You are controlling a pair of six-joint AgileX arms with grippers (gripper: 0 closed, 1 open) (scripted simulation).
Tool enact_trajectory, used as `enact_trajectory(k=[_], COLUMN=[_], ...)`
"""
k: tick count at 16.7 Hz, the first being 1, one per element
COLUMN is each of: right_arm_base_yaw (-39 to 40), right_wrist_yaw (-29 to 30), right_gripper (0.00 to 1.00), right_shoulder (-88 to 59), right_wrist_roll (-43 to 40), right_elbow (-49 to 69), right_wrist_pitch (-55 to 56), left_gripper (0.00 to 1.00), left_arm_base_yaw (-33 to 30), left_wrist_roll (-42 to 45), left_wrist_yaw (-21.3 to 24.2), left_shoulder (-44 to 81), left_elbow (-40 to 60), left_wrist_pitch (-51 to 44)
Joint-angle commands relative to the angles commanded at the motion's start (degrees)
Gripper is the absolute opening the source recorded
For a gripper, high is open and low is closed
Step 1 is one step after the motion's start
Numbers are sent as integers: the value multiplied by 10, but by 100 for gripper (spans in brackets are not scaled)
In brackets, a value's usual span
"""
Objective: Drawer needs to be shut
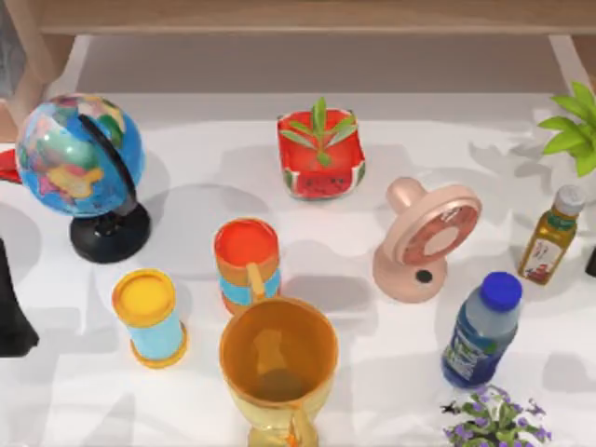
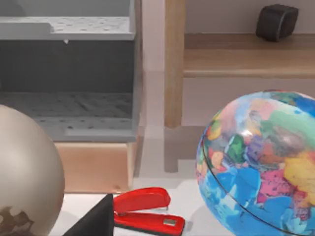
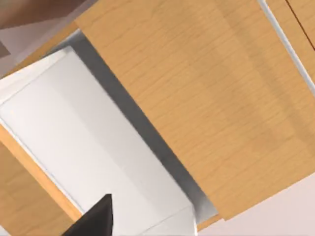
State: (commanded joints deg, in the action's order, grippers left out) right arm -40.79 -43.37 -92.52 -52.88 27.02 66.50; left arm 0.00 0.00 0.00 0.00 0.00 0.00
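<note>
Top view first: the multicoloured globe on a black stand (image 1: pixel 82 158) sits at the table's left. Right of the globe is a red watermelon-shaped planter with green leaves (image 1: pixel 319 154), and further right a pink desk fan (image 1: pixel 426 240). Below and right of the globe stands an orange mug with a blue band (image 1: pixel 247 261). A yellow-topped blue cylinder (image 1: pixel 149 317) is straight below the globe, and a big golden goblet (image 1: pixel 277 368) is beside that. Far across from the globe are a blue-capped plastic bottle (image 1: pixel 482 331), a small oil bottle (image 1: pixel 551 235), a leafy green plant (image 1: pixel 573 126) and a purple-flowered plant (image 1: pixel 494 419). The dark left arm (image 1: pixel 11 307) pokes in at the edge below the globe.

Left wrist view now: the globe looms close. Just beside it lies a red stapler (image 2: pixel 147 210), and past that a grey open box on a pale wooden base (image 2: pixel 69 108). A black wedge of the left gripper (image 2: pixel 93 221) touches the frame edge; open or closed, I cannot tell.

Right wrist view: the white-lined wooden drawer (image 3: pixel 98 147) is pulled out and open, lying alongside a broad light-wood panel (image 3: pixel 197 98). A dark sliver of the right gripper (image 3: pixel 93 219) hangs over the drawer; its state I cannot tell either.
</note>
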Motion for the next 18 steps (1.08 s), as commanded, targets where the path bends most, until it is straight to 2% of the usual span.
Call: enact_trajectory(k=[5, 9, 12, 18], right_arm_base_yaw=[-12, -18, -20, -13], right_wrist_yaw=[6, 19, 24, 31], right_gripper=[100, 100, 100, 100], right_shoulder=[-141, -218, -241, -243], right_wrist_roll=[-211, -326, -360, -360], right_elbow=[-21, -23, -21, -13], right_wrist_pitch=[152, 236, 260, 253], left_gripper=[100, 100, 100, 100], left_arm_base_yaw=[0, 0, 0, 0], left_wrist_roll=[0, 0, 0, 0], left_wrist_yaw=[0, 0, 0, 0], left_shoulder=[0, 0, 0, 0], left_elbow=[0, 0, 0, 0], left_wrist_pitch=[0, 0, 0, 0])
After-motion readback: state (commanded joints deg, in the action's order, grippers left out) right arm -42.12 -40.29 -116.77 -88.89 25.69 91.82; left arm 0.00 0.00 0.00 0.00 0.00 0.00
